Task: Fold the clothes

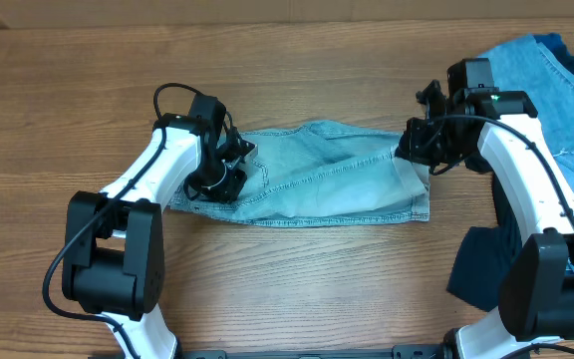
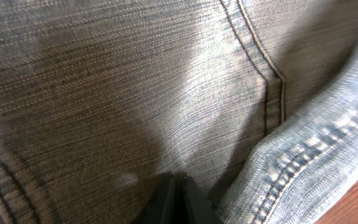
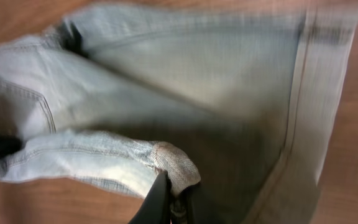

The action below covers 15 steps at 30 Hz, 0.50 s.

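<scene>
Pale light-blue denim shorts [image 1: 337,179] lie across the middle of the wooden table, with the upper layer's right end lifted. My left gripper [image 1: 229,172] is down on their left end. In the left wrist view its fingers [image 2: 180,186] are closed together with the tips sunk in the denim [image 2: 135,81], beside a stitched band [image 2: 309,155]. My right gripper [image 1: 410,150] is at the far right corner of the shorts. In the right wrist view it [image 3: 176,199] pinches a turned-up hem corner [image 3: 178,165] of the shorts [image 3: 197,68].
Medium-blue ripped jeans [image 1: 556,80] are heaped at the back right, partly under my right arm. Dark navy cloth [image 1: 478,261] lies at the front right by that arm's base. Bare wood [image 1: 68,100] shows to the left and in front of the shorts.
</scene>
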Each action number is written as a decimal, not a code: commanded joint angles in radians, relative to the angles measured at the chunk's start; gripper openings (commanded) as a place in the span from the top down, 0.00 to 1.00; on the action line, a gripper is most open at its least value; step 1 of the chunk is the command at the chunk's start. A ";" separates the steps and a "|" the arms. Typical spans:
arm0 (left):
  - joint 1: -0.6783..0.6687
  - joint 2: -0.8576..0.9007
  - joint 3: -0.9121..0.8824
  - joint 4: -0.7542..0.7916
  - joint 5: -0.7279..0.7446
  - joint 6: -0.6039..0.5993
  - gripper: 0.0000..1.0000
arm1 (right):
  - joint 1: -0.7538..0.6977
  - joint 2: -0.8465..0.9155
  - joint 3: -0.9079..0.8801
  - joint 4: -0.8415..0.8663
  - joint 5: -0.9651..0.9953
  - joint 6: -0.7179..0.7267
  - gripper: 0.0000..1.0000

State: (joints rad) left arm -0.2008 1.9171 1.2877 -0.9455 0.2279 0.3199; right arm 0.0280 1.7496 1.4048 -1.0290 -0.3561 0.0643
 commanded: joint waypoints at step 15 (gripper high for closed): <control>0.002 0.007 0.002 0.005 -0.010 -0.010 0.95 | 0.016 -0.046 -0.022 -0.422 -0.016 0.114 0.96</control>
State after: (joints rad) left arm -0.2008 1.9171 1.2877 -0.9470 0.2276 0.3161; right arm 0.0280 1.7428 1.4101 -1.4567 -0.3775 0.1463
